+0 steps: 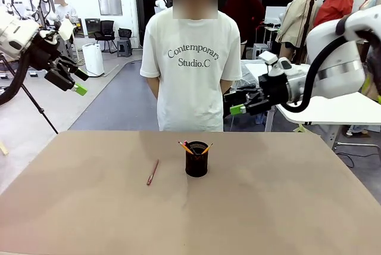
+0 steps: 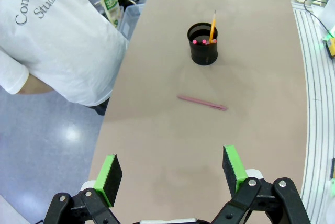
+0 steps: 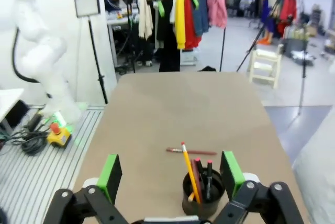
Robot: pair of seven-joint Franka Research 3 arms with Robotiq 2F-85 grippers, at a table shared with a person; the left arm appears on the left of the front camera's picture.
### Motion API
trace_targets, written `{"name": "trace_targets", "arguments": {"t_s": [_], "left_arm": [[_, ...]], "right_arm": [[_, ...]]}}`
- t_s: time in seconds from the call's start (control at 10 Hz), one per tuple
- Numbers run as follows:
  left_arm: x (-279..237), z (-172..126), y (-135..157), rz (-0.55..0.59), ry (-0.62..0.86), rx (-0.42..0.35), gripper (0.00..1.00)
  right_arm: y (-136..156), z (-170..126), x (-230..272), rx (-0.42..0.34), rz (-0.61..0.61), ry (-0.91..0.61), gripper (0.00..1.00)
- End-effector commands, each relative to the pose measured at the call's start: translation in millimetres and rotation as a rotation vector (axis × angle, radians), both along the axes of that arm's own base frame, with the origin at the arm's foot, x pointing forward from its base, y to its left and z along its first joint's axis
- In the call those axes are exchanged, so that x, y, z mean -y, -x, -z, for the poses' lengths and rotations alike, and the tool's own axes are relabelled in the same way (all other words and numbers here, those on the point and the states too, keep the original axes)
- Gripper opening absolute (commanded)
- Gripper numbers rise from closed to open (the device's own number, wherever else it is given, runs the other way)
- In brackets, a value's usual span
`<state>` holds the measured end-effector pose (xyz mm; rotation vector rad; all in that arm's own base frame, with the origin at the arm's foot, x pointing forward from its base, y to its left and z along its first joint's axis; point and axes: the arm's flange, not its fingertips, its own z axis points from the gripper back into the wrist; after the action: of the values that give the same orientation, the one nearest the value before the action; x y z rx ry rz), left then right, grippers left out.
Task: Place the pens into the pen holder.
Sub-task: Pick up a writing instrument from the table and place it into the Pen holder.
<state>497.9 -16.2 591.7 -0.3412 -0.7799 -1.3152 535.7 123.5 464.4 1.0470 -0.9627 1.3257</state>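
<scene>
Lying near the pen holder [image 1: 196,164] — a reddish-brown pen [image 1: 153,172]

A person in a white printed T-shirt [image 1: 190,70] stands top centre behind the brown desk [image 1: 286,207]; black office chair [image 1: 107,31] upper left.

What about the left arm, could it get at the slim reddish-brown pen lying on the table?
Probably yes. The left gripper hangs open above the tan table, and the slim reddish-brown pen lies alone there, clear of the black mesh pen holder, nothing in between.
</scene>
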Motion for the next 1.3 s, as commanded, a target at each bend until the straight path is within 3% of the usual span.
{"name": "trace_targets", "arguments": {"t_s": [0.0,0.3,0.6,0.9,1.2], "left_arm": [[-2,-2,0,-0.001,-0.002,0.004,1.0],[-2,-2,0,-0.001,-0.002,0.004,1.0],[-2,-2,0,-0.001,-0.002,0.004,1.0],[-2,-2,0,-0.001,-0.002,0.004,1.0],[-2,-2,0,-0.001,-0.002,0.004,1.0]], "right_arm": [[8,-21,8,-0.058,0.037,0.101,1.0],[14,-69,48,-0.065,0.114,0.231,1.0],[18,-96,90,-0.065,0.175,0.342,1.0],[10,-97,114,-0.003,0.193,0.489,1.0],[-10,-86,125,0.069,0.203,0.487,1.0]]}}
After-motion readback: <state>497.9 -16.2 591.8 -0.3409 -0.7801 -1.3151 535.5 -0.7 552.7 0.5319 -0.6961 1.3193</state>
